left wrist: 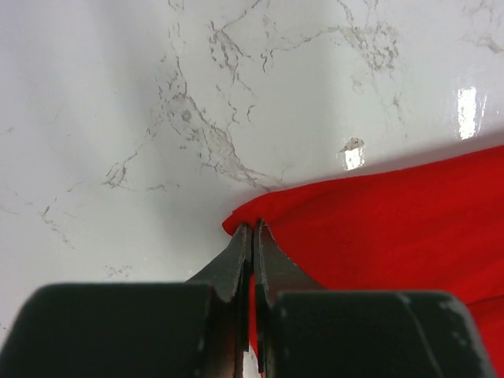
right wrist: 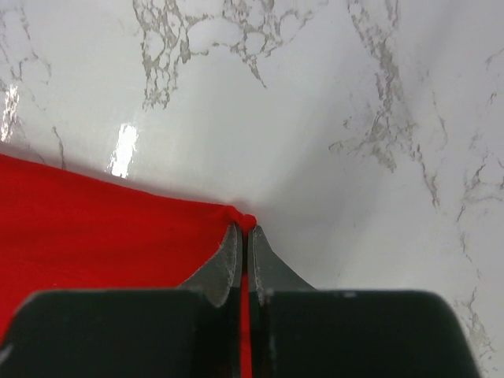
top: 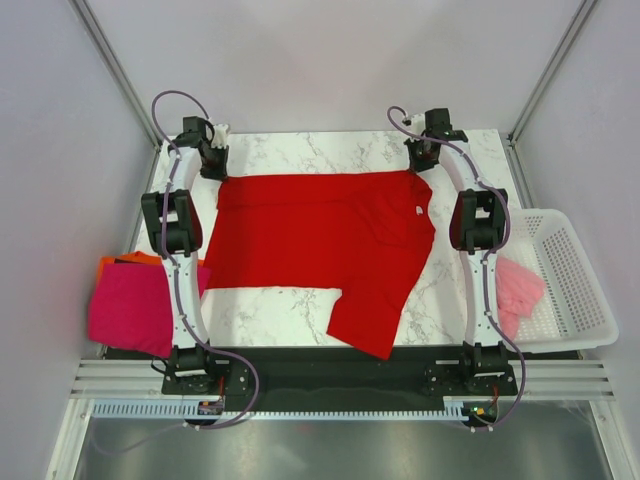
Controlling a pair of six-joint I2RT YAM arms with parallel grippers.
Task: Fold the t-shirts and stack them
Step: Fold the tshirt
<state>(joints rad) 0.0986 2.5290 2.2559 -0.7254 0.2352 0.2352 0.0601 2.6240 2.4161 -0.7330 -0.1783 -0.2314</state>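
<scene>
left tool (left wrist: 252,230) pinching red shirt (top: 320,230) far corner, right tool (right wrist: 244,228) pinching other far corner, shirt spread on counter (top: 280,315)

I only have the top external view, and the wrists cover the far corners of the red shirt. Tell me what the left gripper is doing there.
Observer: In the left wrist view, the left gripper is shut on a corner of the red t-shirt, with red cloth running down between its fingers.
Operator: Now report the right side.
Observer: In the right wrist view, the right gripper is shut on the opposite far corner, and a small nub of red cloth pokes out past its tips.
Operator: Describe the shirt edge leading away from that grip.
Observer: It runs off to the left of the picture in a nearly straight line over the marble table.
</scene>
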